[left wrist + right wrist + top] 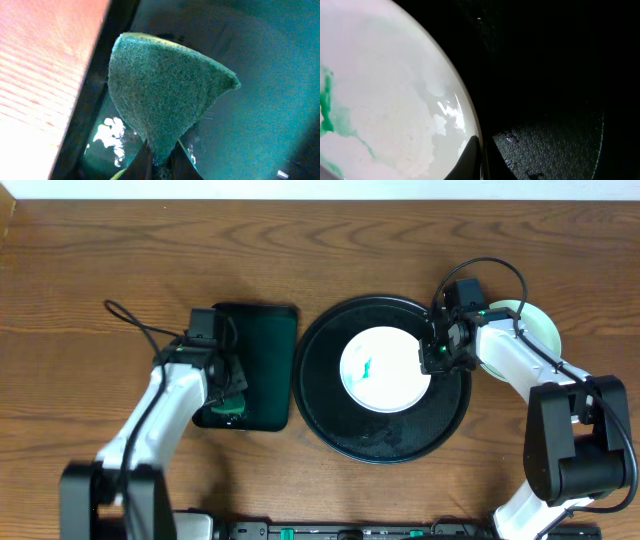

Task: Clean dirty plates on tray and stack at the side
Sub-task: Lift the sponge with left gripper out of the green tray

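A white plate (385, 370) with a green smear near its centre lies on the round black tray (330, 415). My right gripper (437, 360) is shut on the plate's right rim; the right wrist view shows the gripper (480, 162) pinching the plate (385, 100) at its edge over the tray (550, 100). A pale mint-green plate (532, 325) lies on the table right of the tray, partly under the right arm. My left gripper (228, 400) hangs over the small dark green tray (265, 365), shut on a green sponge (165, 95) held at its lower tip by the gripper (161, 162).
The rectangular dark green tray (260, 90) sits just left of the black tray, almost touching it. Wet patches shine on its surface. Wooden table (120, 250) surrounds both trays. Cables trail from each arm.
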Robot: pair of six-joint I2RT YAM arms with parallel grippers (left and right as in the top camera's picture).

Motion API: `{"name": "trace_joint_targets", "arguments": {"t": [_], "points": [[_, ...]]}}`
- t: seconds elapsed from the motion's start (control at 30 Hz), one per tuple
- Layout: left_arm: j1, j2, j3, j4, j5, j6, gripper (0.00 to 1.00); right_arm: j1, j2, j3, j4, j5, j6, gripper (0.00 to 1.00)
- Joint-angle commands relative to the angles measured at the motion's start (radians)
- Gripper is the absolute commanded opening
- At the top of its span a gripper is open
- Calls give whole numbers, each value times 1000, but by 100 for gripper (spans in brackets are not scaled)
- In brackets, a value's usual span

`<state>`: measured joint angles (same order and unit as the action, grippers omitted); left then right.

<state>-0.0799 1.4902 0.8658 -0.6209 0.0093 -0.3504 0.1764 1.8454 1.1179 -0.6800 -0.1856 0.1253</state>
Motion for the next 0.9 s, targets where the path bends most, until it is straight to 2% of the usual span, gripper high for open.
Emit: {"name": "trace_joint_targets", "arguments": {"t": [0.0, 0.27, 0.87], "points": [[-24, -112, 18, 1, 8, 82, 7, 22, -2, 13, -5, -6, -10, 1], [-69, -169, 32, -12, 8, 111, 7, 22, -2, 13, -5, -6, -10, 2], [-82, -37, 293, -299, 14, 154, 7, 22, -1, 13, -8, -6, -10, 1]]}}
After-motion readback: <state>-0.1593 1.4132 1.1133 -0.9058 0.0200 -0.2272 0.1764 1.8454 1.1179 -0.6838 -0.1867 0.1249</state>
